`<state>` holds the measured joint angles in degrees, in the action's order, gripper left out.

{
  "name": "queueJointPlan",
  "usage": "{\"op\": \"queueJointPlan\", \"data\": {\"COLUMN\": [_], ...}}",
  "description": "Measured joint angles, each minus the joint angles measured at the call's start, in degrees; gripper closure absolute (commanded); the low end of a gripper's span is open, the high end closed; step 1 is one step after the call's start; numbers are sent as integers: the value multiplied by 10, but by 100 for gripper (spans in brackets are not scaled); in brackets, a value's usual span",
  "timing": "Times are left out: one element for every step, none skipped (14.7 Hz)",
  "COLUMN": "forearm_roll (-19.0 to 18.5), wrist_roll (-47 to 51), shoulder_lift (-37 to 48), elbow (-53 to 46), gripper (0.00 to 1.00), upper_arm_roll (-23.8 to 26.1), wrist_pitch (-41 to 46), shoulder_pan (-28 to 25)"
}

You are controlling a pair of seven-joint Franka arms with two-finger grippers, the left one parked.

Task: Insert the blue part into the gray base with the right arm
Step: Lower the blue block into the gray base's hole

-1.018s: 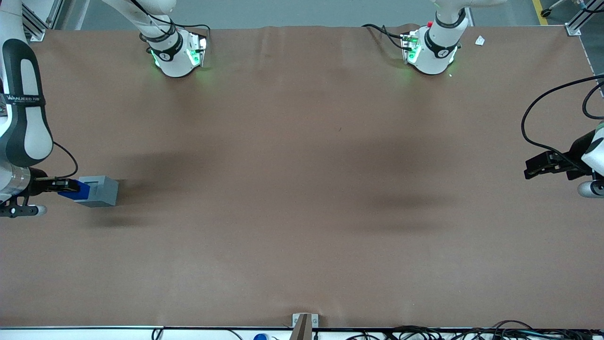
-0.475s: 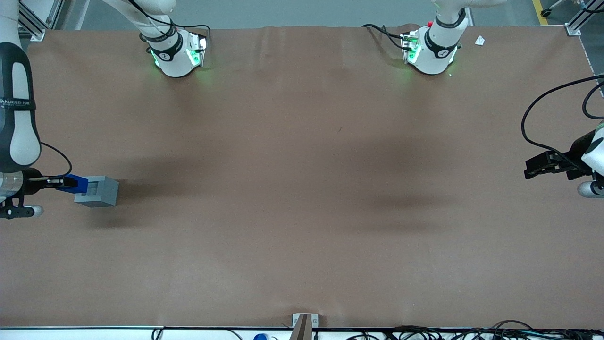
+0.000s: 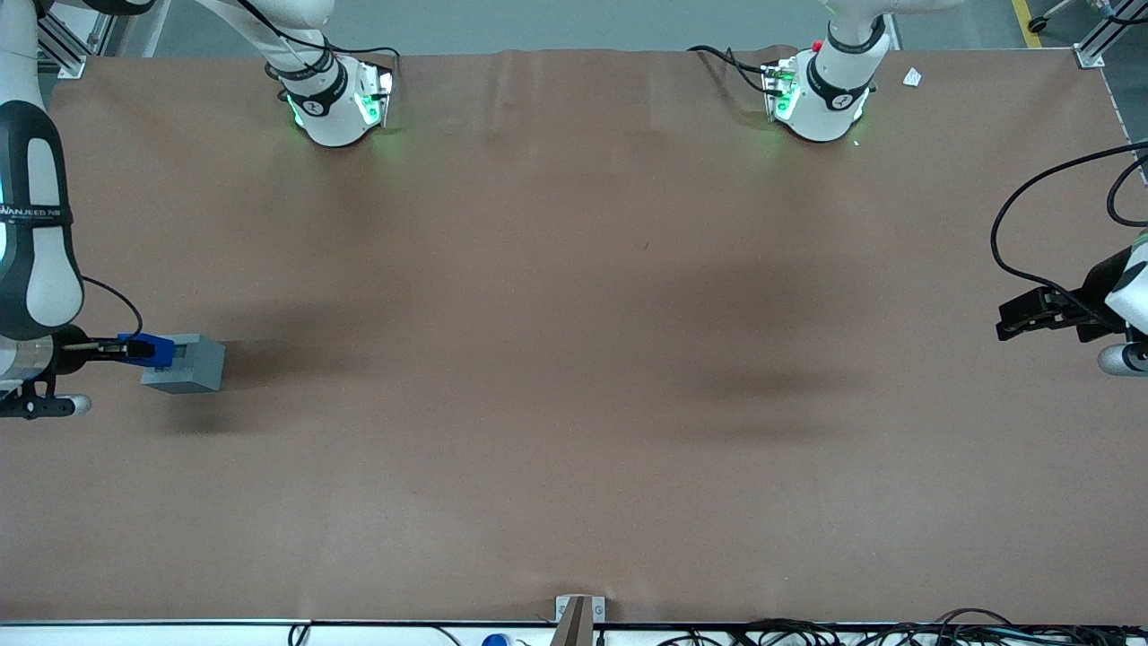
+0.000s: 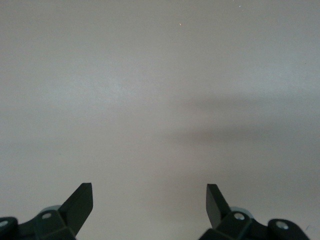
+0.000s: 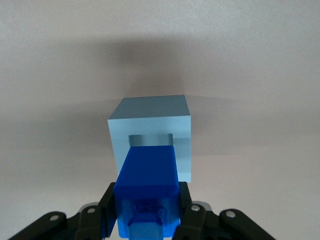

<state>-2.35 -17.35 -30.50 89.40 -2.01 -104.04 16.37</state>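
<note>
One gripper (image 5: 148, 220) was seen clamped on the blue part (image 5: 147, 185), which was held low over the gray base (image 5: 152, 135) at the working arm's end of the desk (image 3: 574, 359). In the right wrist view the leading end of the blue part was lined up with the square recess in the base and appeared to be at its mouth; whether it had entered could not be told. In the front view the blue part (image 3: 151, 350) was seen overlapping the edge of the base (image 3: 190, 364) nearest the right arm (image 3: 31, 251).

A jam was judged the main risk: were the part tilted or slightly offset, its edge could be caught on the rim. The loose base could then be pushed along the desk or tipped instead of receiving the part. Slippage of the part within the gripper under a hard push was also thought possible.
</note>
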Motion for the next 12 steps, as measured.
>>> {"op": "queueJointPlan", "data": {"forearm_roll": [0, 0, 0, 0, 0, 0, 0, 0, 1, 1, 1, 1], "wrist_roll": [0, 0, 0, 0, 0, 0, 0, 0, 0, 0, 0, 0], "shoulder_lift": [-1, -1, -2, -3, -4, -5, -6, -7, -9, -11, -12, -13], "elbow": [0, 0, 0, 0, 0, 0, 0, 0, 0, 0, 0, -1], "gripper": [97, 97, 97, 97, 97, 97, 97, 97, 97, 97, 97, 97], "upper_arm_roll": [0, 1, 2, 2, 2, 2, 2, 2, 2, 2, 2, 2], "wrist_pitch": [0, 0, 0, 0, 0, 0, -1, -3, -7, -9, -10, -11], "shoulder_pan": [0, 0, 0, 0, 0, 0, 0, 0, 0, 0, 0, 0]}}
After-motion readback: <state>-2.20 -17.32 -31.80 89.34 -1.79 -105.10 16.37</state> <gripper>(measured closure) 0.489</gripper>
